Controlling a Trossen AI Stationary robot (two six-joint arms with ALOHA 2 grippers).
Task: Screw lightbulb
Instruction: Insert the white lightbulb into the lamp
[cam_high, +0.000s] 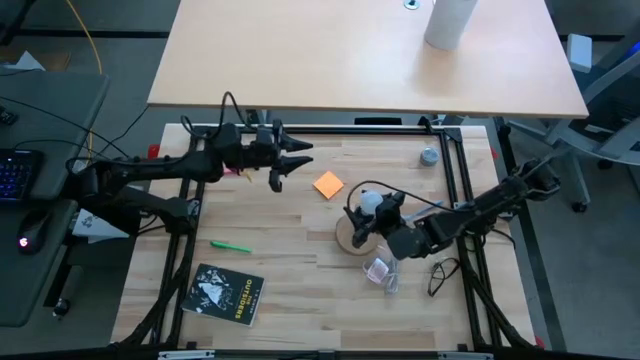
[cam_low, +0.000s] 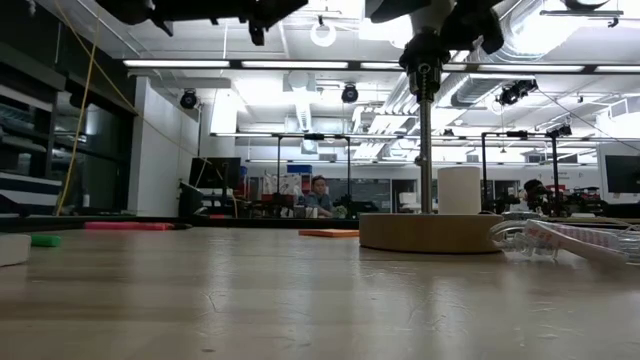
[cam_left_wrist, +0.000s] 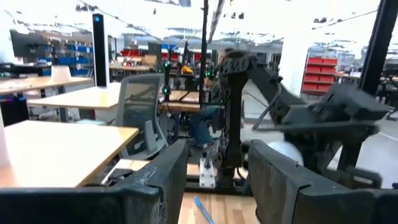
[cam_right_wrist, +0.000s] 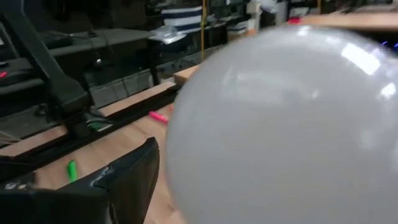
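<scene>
Right tool (cam_high: 368, 212) sits over the tan wooden disc (cam_high: 352, 236), centre-right of the bench (cam_high: 300, 265), with the lightbulb (cam_high: 371, 201) between its fingers; the white globe shows at the tool's tip in the high view and fills the right wrist view (cam_right_wrist: 280, 124). Jaws stand wide around the globe, closed on it as far as the frames show

Low view: a slim stem (cam_low: 425, 140) drops straight from the right tool to the disc (cam_low: 430, 232). Whether this is the bulb's base or the socket post, cannot tell

Key relation: bulb sits inside the right tool, at the tool's 12 o'clock edge in the high view, long axis apparently vertical and lined up over the disc. The coming move, by my reading, turns on keeping that axis plumb over the socket while twisting

Left tool (cam_high: 285, 160) hangs well apart at 10 o'clock from the disc, above the bench, fingers parted and empty in the left wrist view (cam_left_wrist: 214, 186). Right arm is clearly the nearer one

Orange note (cam_high: 328, 185) lies between the two tools. Clear plastic packet (cam_high: 381, 271) lies just beside the disc at 5 o'clock. Green marker (cam_high: 231, 246) and black booklet (cam_high: 227, 293) lie toward 8 o'clock
</scene>
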